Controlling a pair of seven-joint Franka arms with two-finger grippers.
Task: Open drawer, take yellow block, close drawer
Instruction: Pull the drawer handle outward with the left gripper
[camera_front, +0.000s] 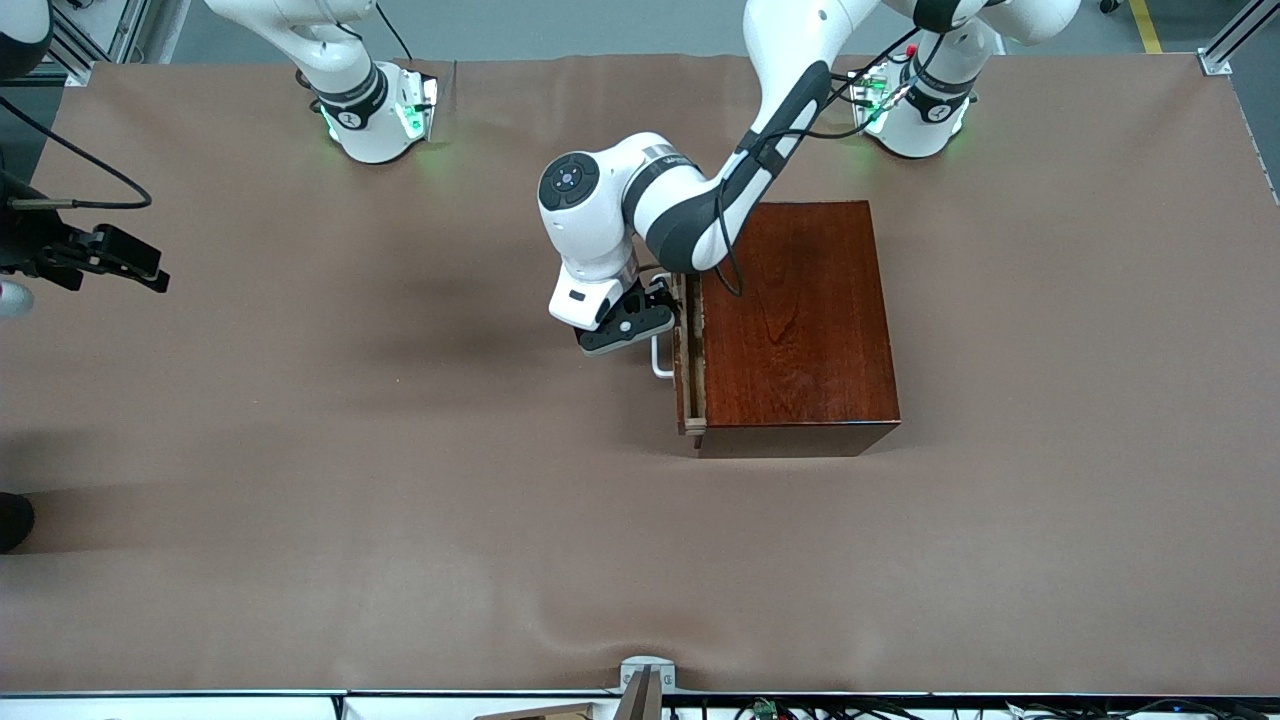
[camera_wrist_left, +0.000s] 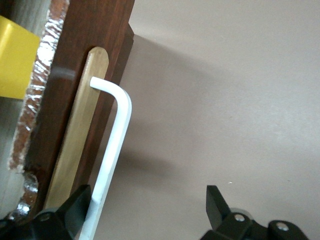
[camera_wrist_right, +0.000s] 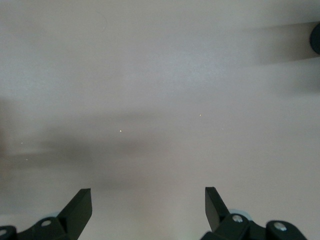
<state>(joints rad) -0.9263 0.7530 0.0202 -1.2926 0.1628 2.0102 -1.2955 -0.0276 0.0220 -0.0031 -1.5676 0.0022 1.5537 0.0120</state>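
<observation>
Left end effector (camera_front: 668, 322) sits at the white handle (camera_wrist_left: 112, 145) of the drawer (camera_front: 686, 355), jaws spread wide: one finger (camera_wrist_left: 75, 207) is against the bar, the other (camera_wrist_left: 216, 202) stands well clear over bare worktop (camera_front: 400, 480), so nothing is gripped. Drawer is out only a crack from the dark wooden box (camera_front: 795, 320), toward the right arm's end of the worktop. Yellow block (camera_wrist_left: 15, 57) lies inside the drawer, just past its front panel. Right end effector (camera_wrist_right: 147, 207) hangs over empty worktop at the right arm's end, jaws fully apart, holding nothing; that arm waits. Risk, as judged: with the bar against one finger rather than centred, closing may pinch it off-centre and slip during the pull, or drag the whole box instead of the drawer. Left wrist view alone shows the block and the finger-to-handle contact; the front view hides both but gives the drawer's small opening and both arms' placement.
</observation>
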